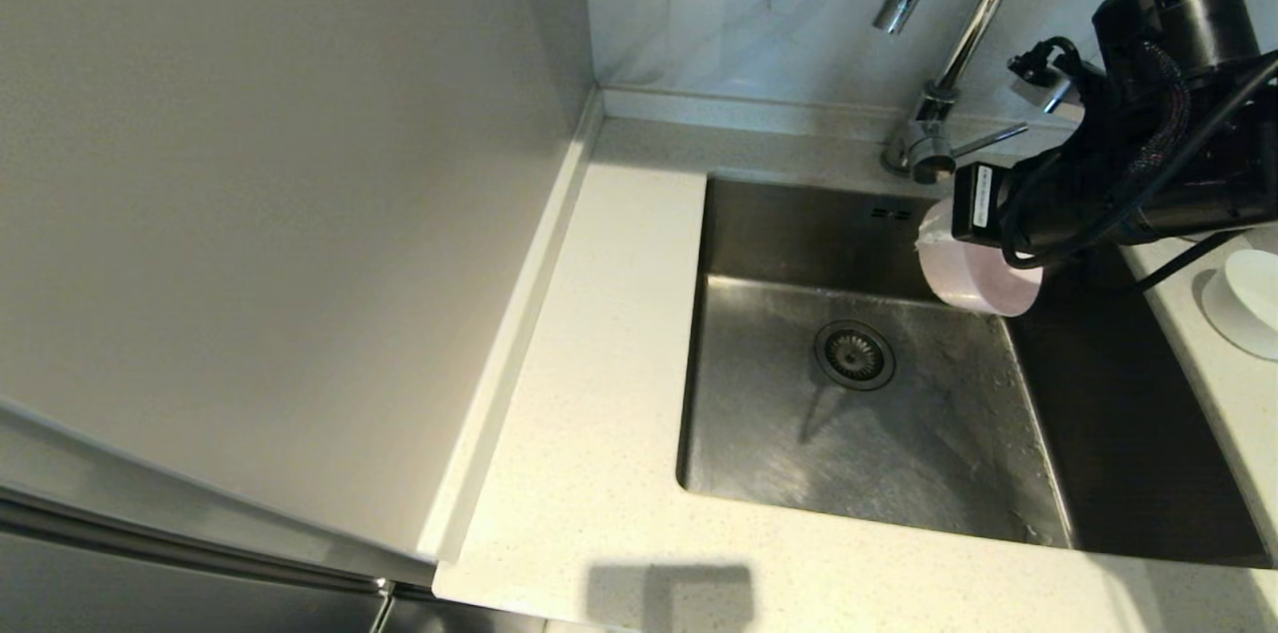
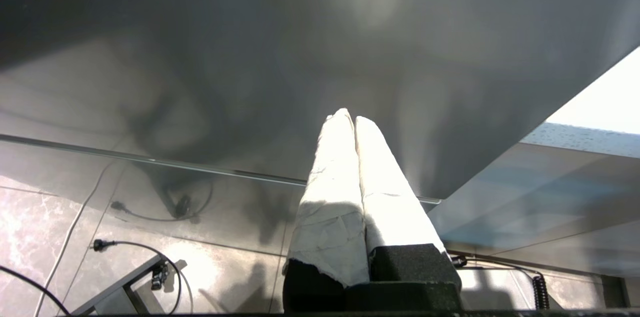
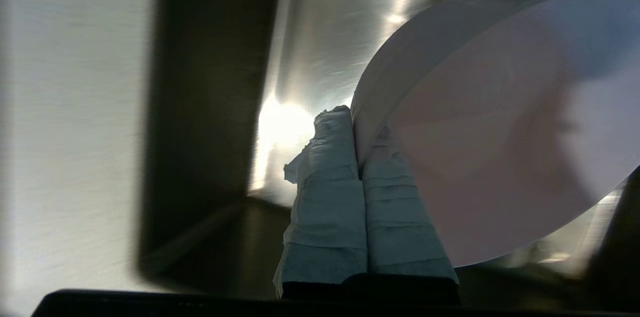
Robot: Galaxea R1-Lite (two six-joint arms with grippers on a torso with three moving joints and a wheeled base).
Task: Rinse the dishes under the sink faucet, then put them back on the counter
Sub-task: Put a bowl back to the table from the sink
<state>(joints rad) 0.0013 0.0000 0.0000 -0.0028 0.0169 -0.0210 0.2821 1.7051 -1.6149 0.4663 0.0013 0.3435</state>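
Note:
My right gripper (image 3: 356,124) is shut on the rim of the pale pink bowl (image 1: 973,276), holding it tilted on edge over the back right of the steel sink (image 1: 899,473), below and right of the chrome faucet (image 1: 963,24). The bowl's inside (image 3: 500,147) fills much of the right wrist view, one taped finger outside the rim, one inside. A white bowl (image 1: 1250,299) sits on the counter (image 1: 589,393) at the far right edge. The light grey bowl is out of view. My left gripper (image 2: 349,116) is shut and empty, parked low beside a cabinet, away from the sink.
The faucet's thin side lever (image 1: 988,140) points right, just above the held bowl. The drain strainer (image 1: 854,354) lies mid-basin, with overflow slots (image 1: 887,212) on the back wall. A tall grey panel (image 1: 270,194) borders the counter on the left. Cables lie on the floor (image 2: 135,252).

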